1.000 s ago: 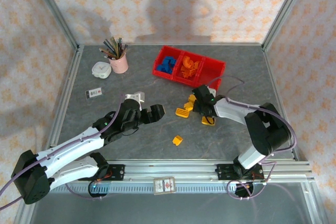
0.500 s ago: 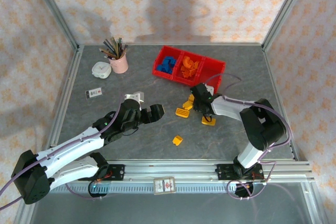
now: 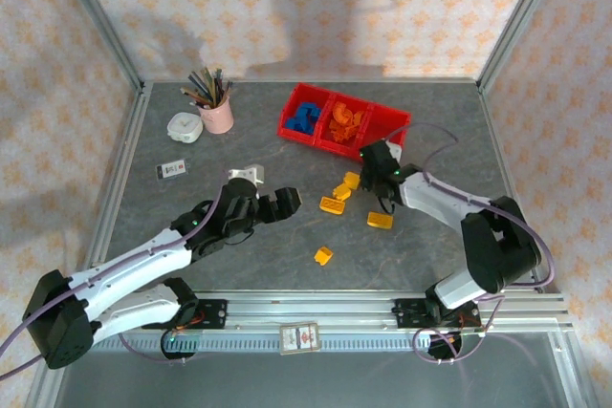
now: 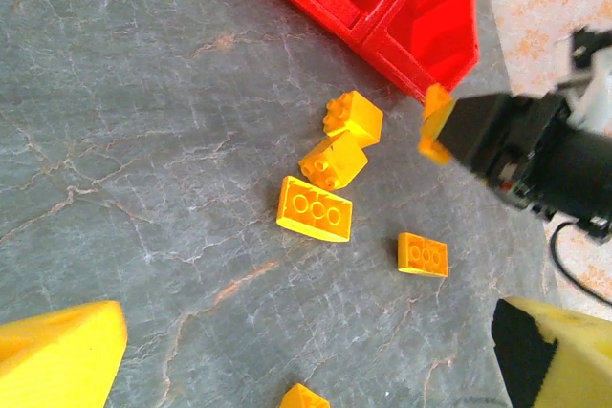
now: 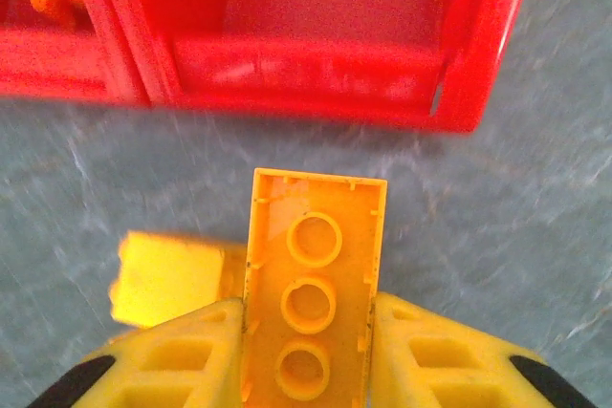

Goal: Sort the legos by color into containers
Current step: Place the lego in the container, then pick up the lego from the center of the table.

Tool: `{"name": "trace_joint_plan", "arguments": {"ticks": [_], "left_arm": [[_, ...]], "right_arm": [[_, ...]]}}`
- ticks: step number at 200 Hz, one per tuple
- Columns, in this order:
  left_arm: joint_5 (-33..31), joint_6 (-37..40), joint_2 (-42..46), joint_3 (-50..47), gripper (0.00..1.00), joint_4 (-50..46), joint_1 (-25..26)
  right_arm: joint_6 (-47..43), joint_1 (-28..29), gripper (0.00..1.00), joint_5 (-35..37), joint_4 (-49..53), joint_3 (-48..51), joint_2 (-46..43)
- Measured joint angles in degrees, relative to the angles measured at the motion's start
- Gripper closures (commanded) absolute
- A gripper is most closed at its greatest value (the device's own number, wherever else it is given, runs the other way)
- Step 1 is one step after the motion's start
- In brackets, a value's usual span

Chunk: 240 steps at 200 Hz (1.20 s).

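Note:
My right gripper (image 3: pixel 383 165) is shut on a yellow lego (image 5: pixel 311 293), a flat brick held underside-up between both fingers, just in front of the red containers (image 5: pixel 306 78). The left wrist view shows that same brick (image 4: pixel 435 126) lifted off the table beside the bins' corner (image 4: pixel 430 16). The right compartment (image 3: pixel 390 127) looks empty; blue legos (image 3: pixel 304 118) fill the left one and orange legos (image 3: pixel 346 119) the middle. Several yellow legos lie on the table (image 3: pixel 332 204) (image 3: pixel 380 220) (image 3: pixel 323 255). My left gripper (image 3: pixel 277 202) hangs open over the table, nothing between its fingers (image 4: pixel 57 355).
A pink pencil cup (image 3: pixel 216 114) and a white round dish (image 3: pixel 184 127) stand at the back left. A small card (image 3: pixel 171 170) lies left of my left arm. Metal frame rails border the table (image 3: pixel 382 305).
My right gripper closed on the yellow brick, lifted it and moved back toward the red bins. The left arm barely moved.

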<state>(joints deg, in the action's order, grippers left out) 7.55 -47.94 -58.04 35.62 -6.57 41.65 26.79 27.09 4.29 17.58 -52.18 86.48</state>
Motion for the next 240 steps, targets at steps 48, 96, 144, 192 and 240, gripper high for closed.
{"name": "trace_joint_plan", "arguments": {"ticks": [48,96,144,192,240], "left_arm": [[1.1,0.5,-6.2,3.6,0.01,1.1,0.0],[1.1,1.7,-11.2,7.5,0.01,1.8,0.0],[1.0,3.0,-13.4,9.8,0.01,1.9,0.0],[1.0,3.1,-13.5,10.6,0.01,1.8,0.0],[1.0,3.0,-11.9,10.1,0.01,1.7,1.6]], "right_arm": [[-3.3,-5.6,0.68,0.7,1.4,-12.4,5.0],[-6.1,-9.7,0.60,1.1,1.8,-24.0,17.5],[-8.5,-10.9,0.47,1.3,3.4,-31.1,23.7],[-8.5,-10.3,0.40,-0.1,3.9,-24.4,14.9],[-6.2,-8.3,0.34,-1.8,4.6,-10.4,-0.2]]}}
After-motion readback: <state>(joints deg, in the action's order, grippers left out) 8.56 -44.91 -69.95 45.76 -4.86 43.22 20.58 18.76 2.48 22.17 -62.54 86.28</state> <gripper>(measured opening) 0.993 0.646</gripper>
